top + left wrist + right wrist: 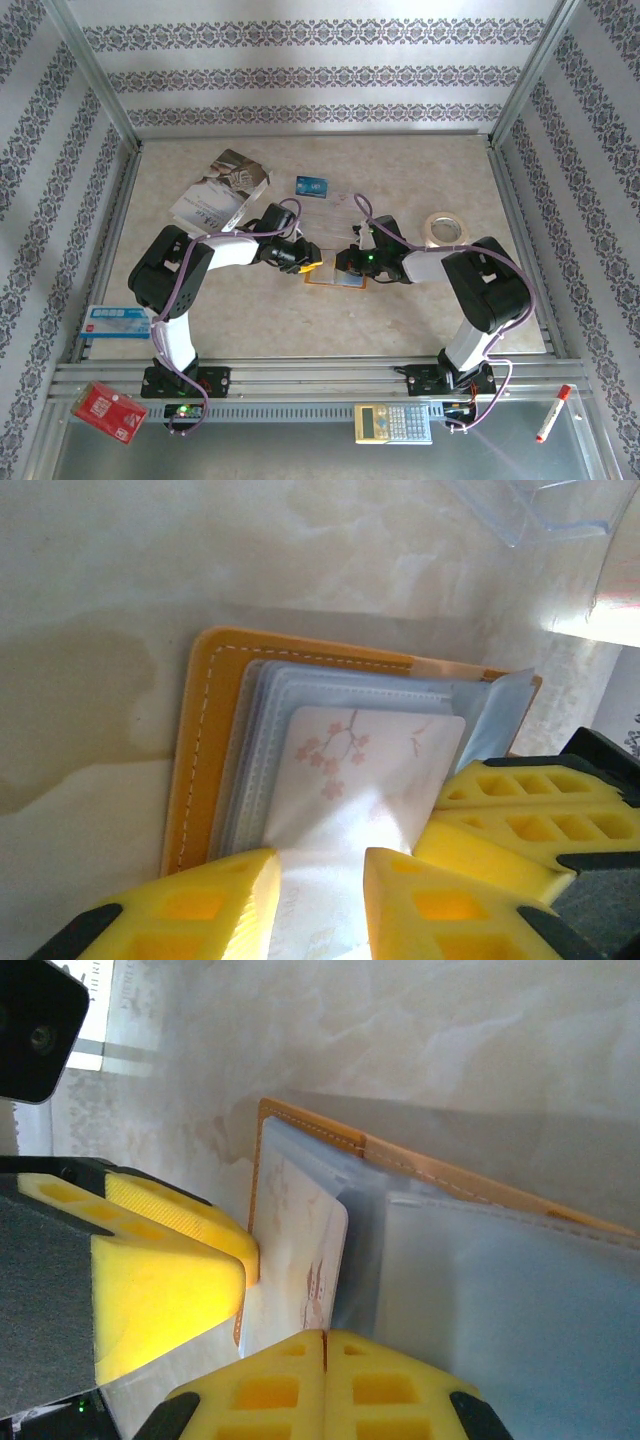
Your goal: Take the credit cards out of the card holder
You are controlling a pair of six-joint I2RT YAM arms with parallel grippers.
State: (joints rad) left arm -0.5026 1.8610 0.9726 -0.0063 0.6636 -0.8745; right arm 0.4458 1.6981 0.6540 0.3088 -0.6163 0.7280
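Observation:
The orange card holder (338, 279) lies open on the table between my two grippers, its blue-grey plastic pockets facing up (205, 740) (420, 1160). A pale white card with a pink blossom print (370, 750) (295, 1240) rests on the pockets. My left gripper (308, 262) (320, 865) is open, its yellow fingers apart over this card's near end. My right gripper (345, 263) (325, 1338) is shut, fingertips together at the card's edge beside a pocket leaf; I cannot tell whether it pinches the leaf. A blue card (312, 186) lies on the table farther back.
A white glossy booklet (220, 190) lies at the back left and a tape roll (443, 228) at the right. A white-and-blue box (115, 322) sits at the left edge. A red packet (108, 411), a calculator (392, 423) and a marker (553, 413) lie on the near ledge.

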